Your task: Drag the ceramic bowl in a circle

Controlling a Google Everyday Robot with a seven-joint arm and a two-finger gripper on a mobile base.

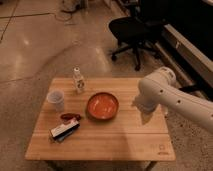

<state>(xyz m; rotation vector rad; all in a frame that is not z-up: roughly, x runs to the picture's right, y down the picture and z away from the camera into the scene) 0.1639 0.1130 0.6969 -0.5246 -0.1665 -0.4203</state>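
Ceramic bowl (102, 105) rests on the counter (125, 142) near the tool (140, 103), on its plastic cup (56, 99) side, untouched. The tool seems tucked under the white arm (172, 97); apart or together cannot be told. Approach step: next, it must reach the rim.

The ceramic bowl (102, 105) is wide, shallow and round, glossy orange-red inside with a darker brownish rim. It stands upright and empty on the wooden worktop (125, 142), near the middle and a little toward the far edge, resting flat with its opening facing up. Light glints off its inner surface. My gripper is to the bowl's right, hidden under the white end of my arm (157, 90), apart from the rim.
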